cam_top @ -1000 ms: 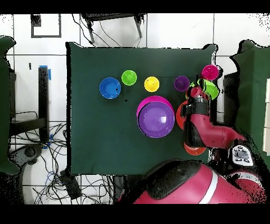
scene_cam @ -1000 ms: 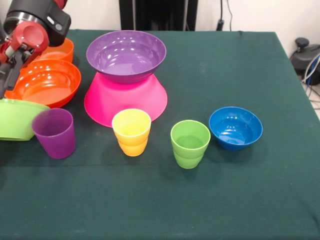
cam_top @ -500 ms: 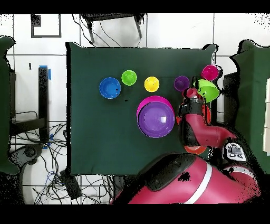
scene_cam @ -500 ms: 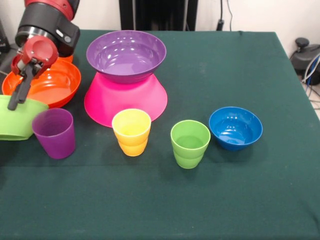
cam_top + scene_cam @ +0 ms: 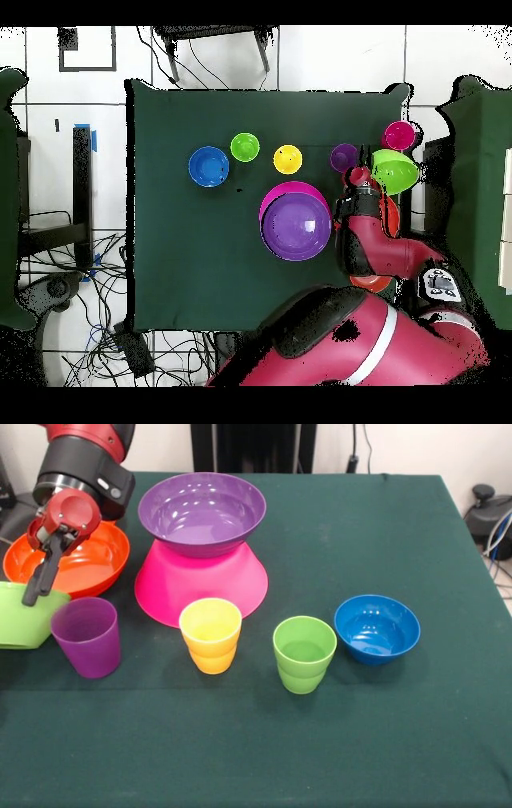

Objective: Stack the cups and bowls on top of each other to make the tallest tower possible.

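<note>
Green tablecloth (image 5: 384, 544), tool (image 5: 34, 592) open near lime green bowl (image 5: 20, 616) rim

Front view: lime green bowl (image 5: 22, 616) cut off by left edge. Large orange bowl (image 5: 80, 564) partly behind arm and gripper (image 5: 36, 588). Jaws open. Pink bowl (image 5: 200, 580) top covered by purple bowl (image 5: 202, 510). Overhead view: arm hides most of large orange bowl (image 5: 385, 283); pink cup (image 5: 399, 135) too small for detail.

The red and black arm (image 5: 84, 460) comes down at the far left. Its gripper (image 5: 36, 588) points mostly level, tilted slightly down, fingers open
</note>
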Robot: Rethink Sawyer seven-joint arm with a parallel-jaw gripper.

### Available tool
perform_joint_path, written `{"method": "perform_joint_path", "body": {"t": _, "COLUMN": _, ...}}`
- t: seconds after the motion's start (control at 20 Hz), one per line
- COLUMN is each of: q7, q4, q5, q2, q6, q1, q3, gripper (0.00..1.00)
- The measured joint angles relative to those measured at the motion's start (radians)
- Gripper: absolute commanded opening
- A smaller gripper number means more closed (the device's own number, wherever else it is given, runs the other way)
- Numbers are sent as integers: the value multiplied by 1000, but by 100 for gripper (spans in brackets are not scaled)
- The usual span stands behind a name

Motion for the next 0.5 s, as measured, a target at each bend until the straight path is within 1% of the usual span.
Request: {"method": "perform_joint_path", "body": {"t": 0.5, "q7": 0, "q4": 0, "q5": 0, "q2": -28, "q6": 0, "q1": 0, "q3": 0, "gripper": 100}}
